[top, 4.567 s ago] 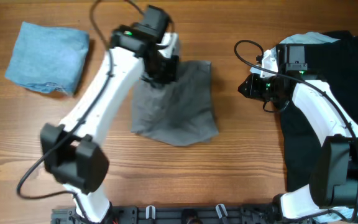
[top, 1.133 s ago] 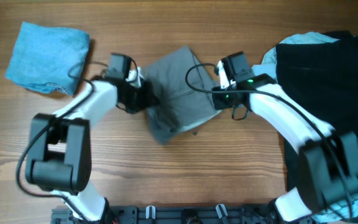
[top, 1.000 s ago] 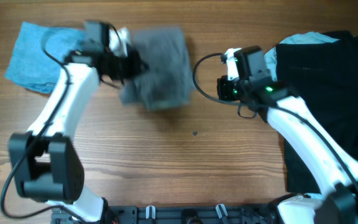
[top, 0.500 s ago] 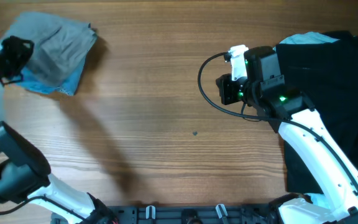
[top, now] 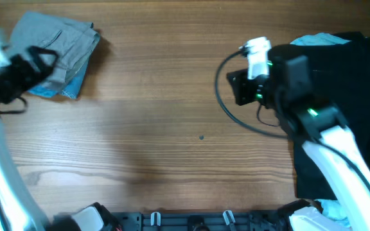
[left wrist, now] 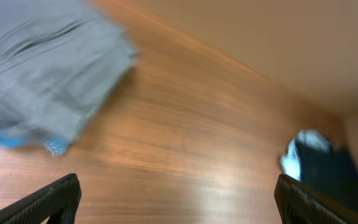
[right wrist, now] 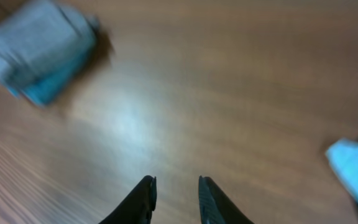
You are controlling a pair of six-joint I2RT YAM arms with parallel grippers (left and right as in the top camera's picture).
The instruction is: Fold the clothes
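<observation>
The folded grey-khaki shorts [top: 63,40] lie at the table's far left corner on top of a bright blue garment [top: 61,90]. My left gripper [top: 40,61] hovers above that stack, blurred, with nothing in it. In the left wrist view its fingers [left wrist: 58,199] stand wide open over bare wood, the shorts [left wrist: 48,68] ahead and to the left. My right gripper [top: 233,88] is right of the table's middle. In the right wrist view its fingers [right wrist: 145,198] are a little apart, open on nothing, with the stack [right wrist: 36,53] far off.
A heap of black clothes [top: 345,77] fills the right side of the table, with a pale blue garment [top: 313,40] at its top edge. That pale blue cloth [right wrist: 356,162] also shows at the right in the right wrist view. A black cable [top: 227,115] loops off the right arm.
My left gripper carried the grey shorts from the middle onto the blue garment at far left, let go and opened wide. My right gripper rose and shifted a little left, its opening about the same.
</observation>
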